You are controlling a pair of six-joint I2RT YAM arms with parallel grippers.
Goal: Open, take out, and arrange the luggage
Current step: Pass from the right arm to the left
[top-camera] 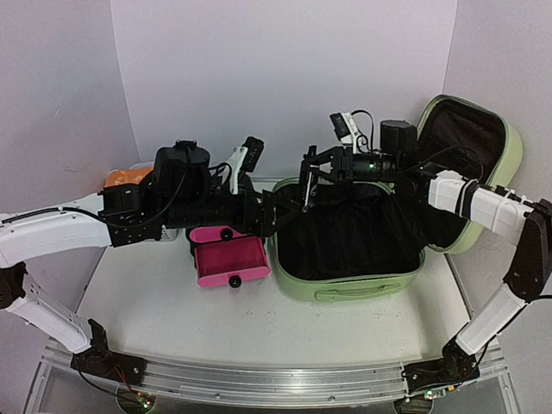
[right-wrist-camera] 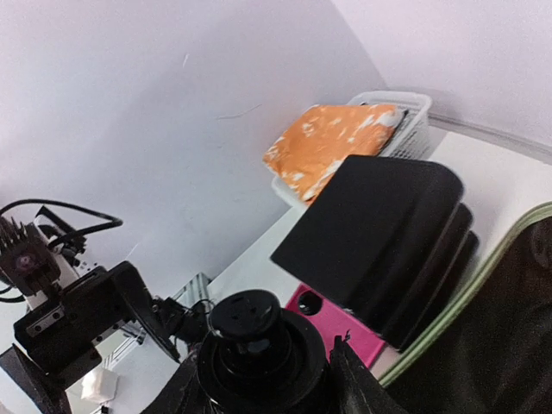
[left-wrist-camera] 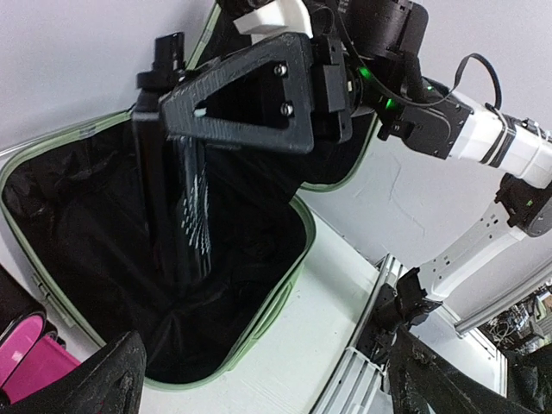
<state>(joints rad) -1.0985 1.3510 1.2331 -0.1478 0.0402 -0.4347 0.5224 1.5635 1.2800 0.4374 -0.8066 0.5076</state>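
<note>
Luggage [top-camera: 362, 280] lies open, lid up, rt of centre. L gripper [top-camera: 274, 211] spread wide at its left rim. R gripper [top-camera: 309, 177] looks to pinch black bottle [left-wrist-camera: 177, 198]. Risk: bottle slips if L grabs badly.

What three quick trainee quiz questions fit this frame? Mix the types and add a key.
1. True or false: the lid of the luggage is shut.
2. Pick one. The pink-fronted drawer box sits: A) inside the luggage; B) beside the luggage on the table; C) on the luggage lid.
3. Short answer: which gripper has its fingers spread wide?

Key: 1 false, the lid stands raised. 2 B. 3 the left gripper.
</note>
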